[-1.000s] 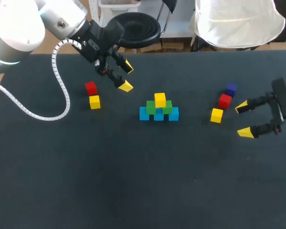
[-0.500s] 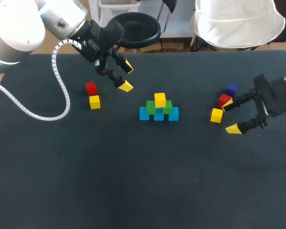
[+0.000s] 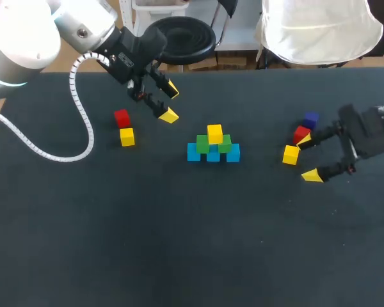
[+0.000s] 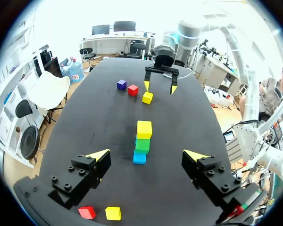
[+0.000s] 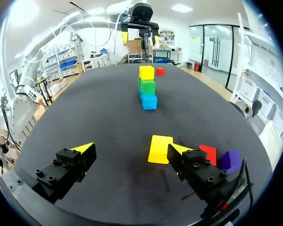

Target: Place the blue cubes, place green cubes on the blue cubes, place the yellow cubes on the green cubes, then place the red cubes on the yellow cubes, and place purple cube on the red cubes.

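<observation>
Mid-table stands a pyramid: three blue cubes (image 3: 213, 155), two green cubes (image 3: 203, 144) on them, one yellow cube (image 3: 215, 133) on top. A loose red cube (image 3: 121, 118) and yellow cube (image 3: 127, 136) lie at the left. At the right lie a purple cube (image 3: 310, 119), a red cube (image 3: 301, 134) and a yellow cube (image 3: 291, 154). My right gripper (image 3: 307, 158) is open just right of that yellow cube (image 5: 160, 149), which lies just beyond its fingers close to one fingertip (image 5: 179, 148). My left gripper (image 3: 170, 102) hangs open and empty, up-left of the pyramid (image 4: 142, 144).
The table (image 3: 179, 243) is a dark mat with nothing else standing on it. My left arm's white coiled cable (image 3: 83, 115) hangs over the table's left part, near the loose red and yellow cubes.
My right gripper has moved left across the table, so its fingertips are now just right of the right-hand yellow cube. The left arm and all cubes have stayed put.
</observation>
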{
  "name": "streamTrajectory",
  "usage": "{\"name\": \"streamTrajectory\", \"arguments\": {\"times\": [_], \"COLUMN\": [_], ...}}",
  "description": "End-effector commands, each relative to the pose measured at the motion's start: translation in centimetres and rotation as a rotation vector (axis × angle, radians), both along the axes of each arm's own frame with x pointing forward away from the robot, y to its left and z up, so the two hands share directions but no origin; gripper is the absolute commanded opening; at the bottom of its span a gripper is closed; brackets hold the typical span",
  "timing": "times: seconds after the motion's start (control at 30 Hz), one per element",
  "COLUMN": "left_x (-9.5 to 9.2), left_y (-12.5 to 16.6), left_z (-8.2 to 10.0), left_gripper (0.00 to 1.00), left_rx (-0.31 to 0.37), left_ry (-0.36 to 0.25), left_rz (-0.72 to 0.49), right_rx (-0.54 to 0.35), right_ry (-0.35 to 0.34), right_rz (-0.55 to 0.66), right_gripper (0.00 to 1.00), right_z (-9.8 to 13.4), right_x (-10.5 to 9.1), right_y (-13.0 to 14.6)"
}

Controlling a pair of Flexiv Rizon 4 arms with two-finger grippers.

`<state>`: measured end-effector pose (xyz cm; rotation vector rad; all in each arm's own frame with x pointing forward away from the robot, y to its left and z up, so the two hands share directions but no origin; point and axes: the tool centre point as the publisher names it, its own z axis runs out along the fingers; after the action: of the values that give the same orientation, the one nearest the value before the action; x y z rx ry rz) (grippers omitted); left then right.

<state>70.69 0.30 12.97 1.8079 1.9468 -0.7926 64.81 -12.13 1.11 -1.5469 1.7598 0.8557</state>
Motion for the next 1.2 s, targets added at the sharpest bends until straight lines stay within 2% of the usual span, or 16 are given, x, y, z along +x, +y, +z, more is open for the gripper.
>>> {"name": "streamTrajectory", "arguments": {"times": [0.03, 0.47, 0.77, 1.2], "left_x": [-0.1, -0.1, -0.1, -0.1], "left_y": [0.1, 0.1, 0.1, 0.1], "left_z": [-0.1, -0.1, -0.1, -0.1], "left_gripper": [1.0, 1.0, 1.0, 1.0], "left_rx": [-0.003, -0.003, -0.003, -0.003], "left_ry": [-0.003, -0.003, -0.003, -0.003], "left_rz": [0.0, 0.0, 0.0, 0.0], "right_rx": [0.007, 0.013, 0.039, 0.047], "right_ry": [0.0, -0.032, -0.014, -0.013], "right_rz": [0.001, 0.007, 0.071, 0.053], "right_gripper": [1.0, 1.0, 1.0, 1.0], "right_z": [-0.5, -1.0, -1.4, -1.6], "right_x": [1.2, 2.7, 3.6, 4.3], "right_y": [0.2, 0.1, 0.0, 1.1]}}
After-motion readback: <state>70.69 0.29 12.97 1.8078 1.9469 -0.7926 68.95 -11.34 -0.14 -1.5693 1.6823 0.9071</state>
